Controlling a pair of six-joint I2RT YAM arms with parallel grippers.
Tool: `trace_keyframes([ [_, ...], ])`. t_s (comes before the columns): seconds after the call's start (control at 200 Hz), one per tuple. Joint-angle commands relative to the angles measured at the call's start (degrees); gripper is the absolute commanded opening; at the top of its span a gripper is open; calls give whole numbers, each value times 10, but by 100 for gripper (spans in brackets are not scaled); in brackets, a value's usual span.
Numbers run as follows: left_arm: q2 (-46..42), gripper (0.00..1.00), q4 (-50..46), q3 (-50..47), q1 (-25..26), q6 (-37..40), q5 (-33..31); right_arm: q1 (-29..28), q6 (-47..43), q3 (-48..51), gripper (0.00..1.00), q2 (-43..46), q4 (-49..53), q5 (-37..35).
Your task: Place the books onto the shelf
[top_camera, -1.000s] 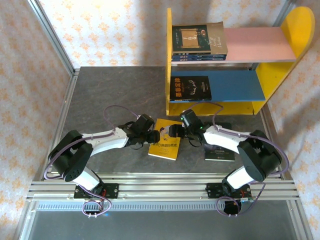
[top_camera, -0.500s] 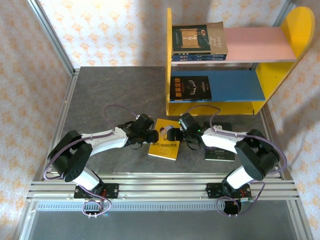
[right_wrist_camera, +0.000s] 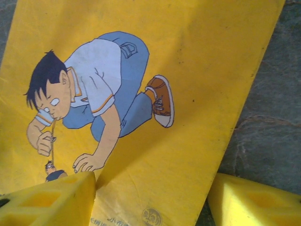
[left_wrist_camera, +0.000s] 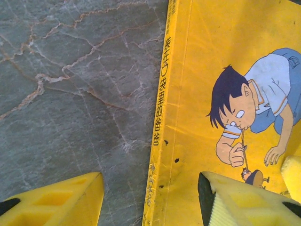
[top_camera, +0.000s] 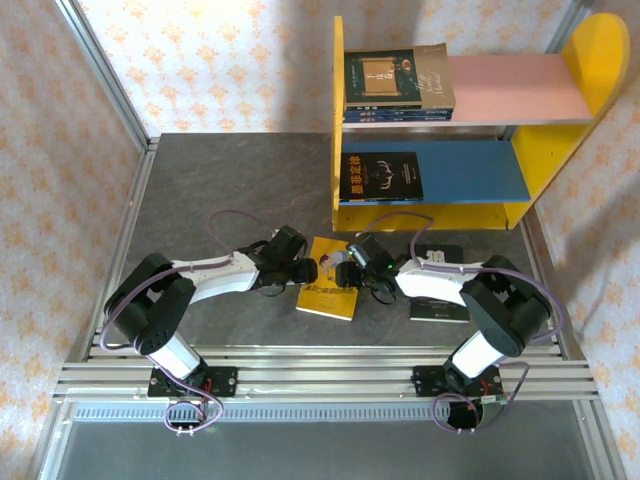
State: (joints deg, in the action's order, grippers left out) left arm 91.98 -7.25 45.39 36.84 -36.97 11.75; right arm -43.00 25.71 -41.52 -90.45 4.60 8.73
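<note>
On the left gripper (left_wrist_camera: pixel 149 200) the two yellow fingers (left_wrist_camera: pixel 61 202) stand spread and pinch nothing. One finger is over the bare table (top_camera: pixel 220 180) just beside the spine of the yellow book (left_wrist_camera: pixel 225 56), and the other is over its cover, so the spine edge runs between them. Whether either finger touches the surface below it cannot be told. The right gripper (right_wrist_camera: pixel 150 200) is set the same way at the opposite long edge of the yellow book. Its fingers are apart, one over the cover next to the hand of the printed cartoon boy (right_wrist_camera: pixel 89 89) and one over the table just off the edge, and nothing is clamped between them. Seen from above, the two grippers face each other across the yellow book, which lies flat on the table, cover up and slightly skewed. A dark book (top_camera: pixel 437 308) lies flat just to the right of the yellow book, partly under the right arm. The shelf (top_camera: pixel 337 120) stands beyond the yellow book, further from the arm bases. On its blue board (top_camera: pixel 470 170), the nearer to the yellow book, lies a black book (top_camera: pixel 380 177) with a yellow title. On its pink board (top_camera: pixel 520 85) behind that rests a stack of books (top_camera: pixel 395 85), pushed against the left side panel.
</note>
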Motion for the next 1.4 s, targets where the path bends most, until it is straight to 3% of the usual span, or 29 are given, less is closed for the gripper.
trace_keyframes([
  [0.0,4,56,13,-4,-3,8,3,-23,8,5,62,-56,-31,46],
  [0.43,24,56,13,2,-3,6,16,-28,7,-8,38,-83,-49,74],
  [0.726,36,56,64,-2,-3,-9,63,-28,20,-7,28,-106,-89,109],
  [1.086,-69,57,101,-7,-2,-32,117,-40,24,-26,24,-122,-100,117],
  [1.397,-78,55,111,-19,-2,-33,122,-41,25,-36,24,-123,-101,123],
])
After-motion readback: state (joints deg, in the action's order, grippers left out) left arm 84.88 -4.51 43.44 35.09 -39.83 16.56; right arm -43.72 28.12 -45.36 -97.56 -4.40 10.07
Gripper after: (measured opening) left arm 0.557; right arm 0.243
